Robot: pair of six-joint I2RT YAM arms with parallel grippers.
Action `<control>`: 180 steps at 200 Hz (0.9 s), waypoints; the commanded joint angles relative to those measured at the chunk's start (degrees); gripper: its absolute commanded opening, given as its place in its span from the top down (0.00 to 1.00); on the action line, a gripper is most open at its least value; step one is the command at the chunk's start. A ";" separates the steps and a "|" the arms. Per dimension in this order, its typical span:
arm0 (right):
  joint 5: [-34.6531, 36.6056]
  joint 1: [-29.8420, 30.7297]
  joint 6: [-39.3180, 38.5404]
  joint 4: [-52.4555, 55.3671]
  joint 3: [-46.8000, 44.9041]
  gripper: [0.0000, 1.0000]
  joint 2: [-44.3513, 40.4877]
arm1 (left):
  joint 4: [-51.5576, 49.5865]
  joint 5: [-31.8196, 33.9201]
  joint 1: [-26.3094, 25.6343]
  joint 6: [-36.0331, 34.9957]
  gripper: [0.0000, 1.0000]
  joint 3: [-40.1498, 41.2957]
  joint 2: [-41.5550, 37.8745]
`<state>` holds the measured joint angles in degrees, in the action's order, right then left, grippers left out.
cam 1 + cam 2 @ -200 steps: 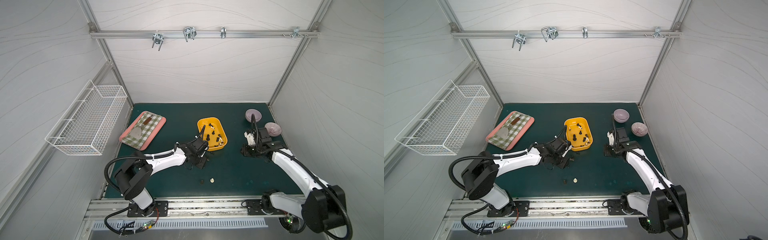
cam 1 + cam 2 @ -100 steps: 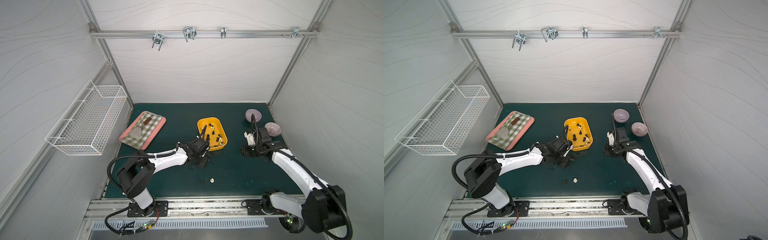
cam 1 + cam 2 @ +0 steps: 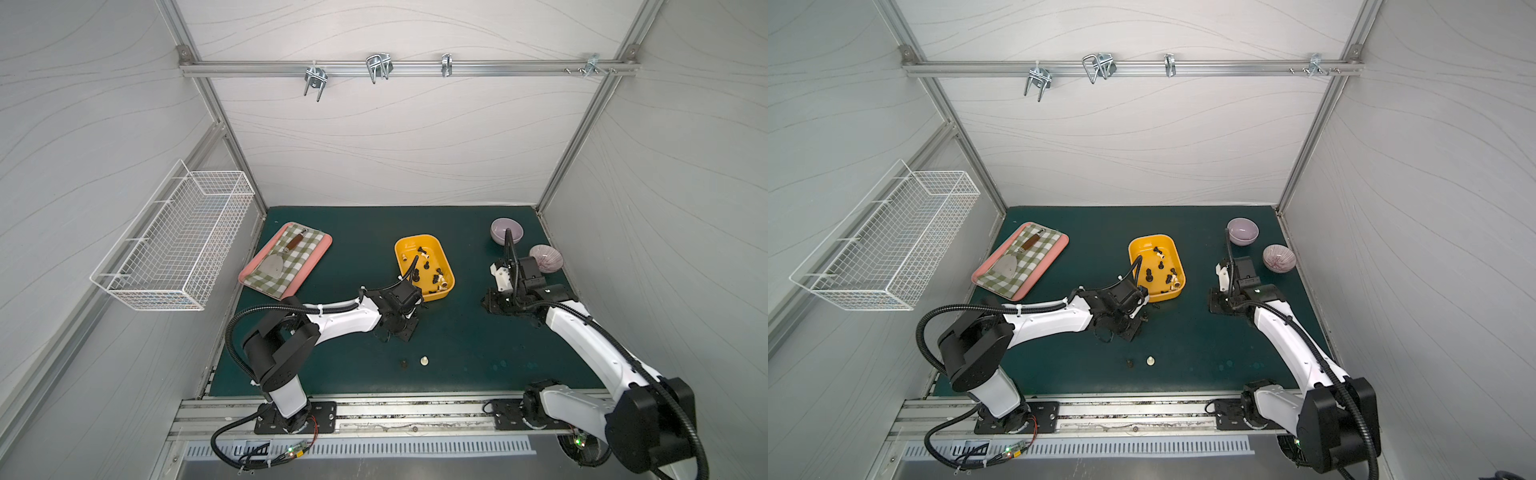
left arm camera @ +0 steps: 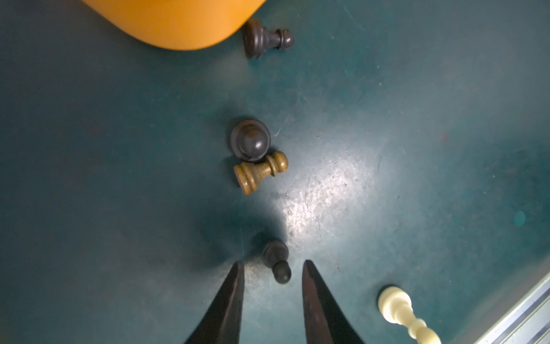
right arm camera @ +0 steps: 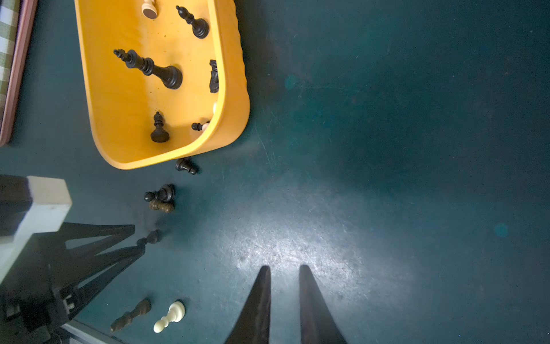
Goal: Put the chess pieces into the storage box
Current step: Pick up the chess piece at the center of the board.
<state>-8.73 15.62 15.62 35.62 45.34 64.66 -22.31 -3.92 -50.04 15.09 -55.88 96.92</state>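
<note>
Pieces point(image 3: 1148, 274), black and cream, lie scattered in the yellow box point(image 3: 1138, 249) at mid-mat in both top views. A dark piece point(image 3: 1130, 364) and a cream piece point(image 3: 1150, 360) sit just beside each other on the mat point(image 3: 1183, 332), nearer the front rail. The left arm point(image 3: 1050, 322) stretches to the box's near corner. The right arm point(image 3: 1283, 332) is off to the side, near two bowls point(image 3: 1242, 230).

From the left wrist, the left gripper point(image 4: 272, 263) shows its jaws part-open and holding nothing. A black pawn point(image 4: 275, 253) is right at the tips with its head in the gap, touching neither finger as far as I can see. Beyond it a brown pawn point(image 4: 259, 172) lies on its side against an upright pawn point(image 4: 250, 140). A fallen pawn point(image 4: 265, 37) lies just beside the box's outer wall.

From the right wrist, the right gripper point(image 5: 285, 268) hangs over the mat, jaws nearly together and empty, well apart from the box. A black king point(image 5: 151, 68) lies inside with a few others.
</note>
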 commanded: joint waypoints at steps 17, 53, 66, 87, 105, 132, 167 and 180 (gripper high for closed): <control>0.98 -0.33 -0.15 0.77 -0.59 0.80 -0.77 | 1.77 -0.90 -0.32 -0.49 0.70 -3.22 2.24; 1.04 -0.54 -0.30 0.86 -0.47 0.80 -0.83 | 1.52 -0.51 -0.69 -0.93 0.78 -3.63 2.96; 1.12 -0.66 -0.25 0.86 -0.45 0.80 -0.78 | 1.09 -0.38 -0.80 -1.15 0.78 -3.54 3.11; 1.11 -0.73 -0.29 0.94 -0.43 0.80 -0.77 | 0.39 -0.03 -1.04 -1.47 0.78 -3.06 2.98; 1.09 -0.80 -0.29 0.86 -0.43 0.80 -0.77 | 0.24 0.14 -1.12 -1.61 0.78 -2.74 2.58; 1.12 -0.87 -0.31 0.86 -0.47 0.79 -0.68 | -0.07 0.34 -1.17 -1.74 0.78 -2.56 2.63; 1.12 -0.86 -0.24 0.86 -0.43 0.79 -0.68 | -0.21 0.32 -1.37 -1.73 0.79 -2.40 2.70; 1.11 -0.94 -0.19 0.79 -0.43 0.79 -0.73 | -0.10 0.32 -1.43 -1.88 0.80 -2.31 2.81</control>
<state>-7.92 15.07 15.59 35.62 45.23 64.66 -22.17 -4.25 -51.00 13.78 -57.56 99.15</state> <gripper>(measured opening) 0.208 0.210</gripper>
